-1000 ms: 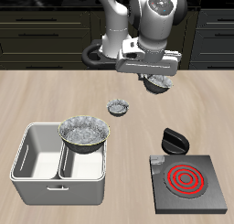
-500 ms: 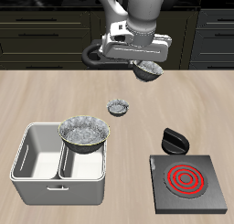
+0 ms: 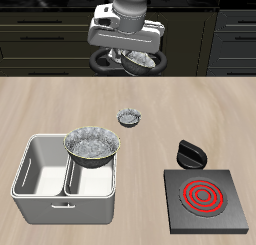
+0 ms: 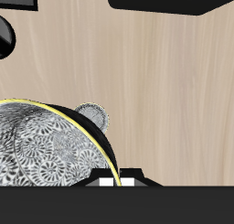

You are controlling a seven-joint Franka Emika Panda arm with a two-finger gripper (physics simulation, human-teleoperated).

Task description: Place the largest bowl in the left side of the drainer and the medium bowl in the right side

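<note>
My gripper [image 3: 140, 55] is shut on the medium bowl [image 3: 141, 59] and holds it high above the back of the table. In the wrist view the medium bowl [image 4: 41, 145] fills the area close to the camera, speckled inside with a yellow-lit rim. The largest bowl [image 3: 92, 144] rests in the right side of the light grey drainer [image 3: 60, 203], with its rim above the tub's edge. The drainer's other compartment is empty. The smallest bowl [image 3: 130, 116] stands on the table behind the drainer and also shows in the wrist view [image 4: 91, 115].
A black square hotplate [image 3: 205, 197] with a red coil stands near the table's front edge. A black knob-like object [image 3: 188, 152] sits just behind it. Dark cabinets line the back.
My gripper has risen with the medium bowl and moved across the back of the table toward the drainer's side. The other bowls and the drainer have not moved.
</note>
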